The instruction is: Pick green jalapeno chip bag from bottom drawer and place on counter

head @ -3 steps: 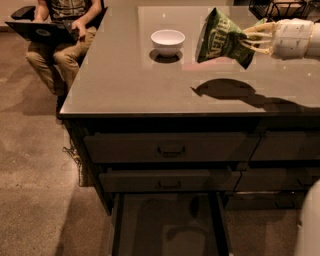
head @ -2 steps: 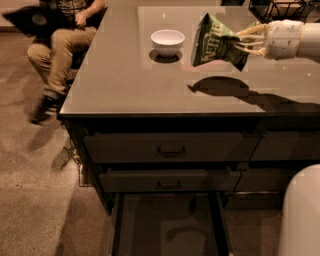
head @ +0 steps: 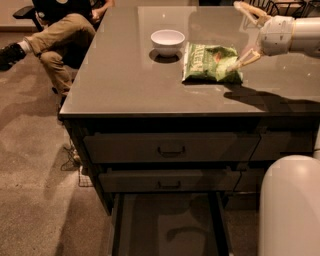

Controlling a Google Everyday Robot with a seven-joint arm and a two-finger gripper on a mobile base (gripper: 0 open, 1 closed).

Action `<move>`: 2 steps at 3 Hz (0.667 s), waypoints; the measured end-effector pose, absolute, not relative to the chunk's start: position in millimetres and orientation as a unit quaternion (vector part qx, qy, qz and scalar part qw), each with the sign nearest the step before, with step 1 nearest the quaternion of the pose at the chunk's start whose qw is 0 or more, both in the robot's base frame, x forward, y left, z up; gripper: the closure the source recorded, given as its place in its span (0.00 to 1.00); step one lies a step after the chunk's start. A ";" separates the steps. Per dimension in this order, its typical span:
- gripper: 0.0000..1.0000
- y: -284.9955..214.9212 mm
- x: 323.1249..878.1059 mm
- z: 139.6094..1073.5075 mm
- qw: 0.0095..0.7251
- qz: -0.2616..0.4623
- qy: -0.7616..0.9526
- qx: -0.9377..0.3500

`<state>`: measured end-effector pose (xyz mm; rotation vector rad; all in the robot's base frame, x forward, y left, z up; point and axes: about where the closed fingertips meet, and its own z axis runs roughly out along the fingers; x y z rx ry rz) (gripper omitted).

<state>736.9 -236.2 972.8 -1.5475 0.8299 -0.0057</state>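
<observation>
The green jalapeno chip bag (head: 210, 62) lies flat on the counter (head: 125, 85), just right of a white bowl (head: 167, 41). My gripper (head: 244, 34) is at the bag's right end, above the counter, open. One finger (head: 250, 11) points up and away; the other (head: 244, 58) rests at the bag's right edge. Nothing is held between them. The bottom drawer (head: 165, 225) stands pulled out below the counter's front; its dark inside shows nothing in it.
Two shut drawers with black handles (head: 171, 150) sit above the bottom drawer. A seated person (head: 60, 30) is at the counter's far left corner. A white part of my body (head: 290, 205) fills the lower right.
The bag was held upright in the shut gripper above the counter; now it lies flat on the counter and the gripper has opened off it.
</observation>
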 end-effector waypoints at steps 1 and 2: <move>0.00 -259.7 733.8 988.1 0.650 -0.032 0.365 -0.666; 0.00 -303.9 718.2 1025.6 0.669 -0.096 0.357 -0.645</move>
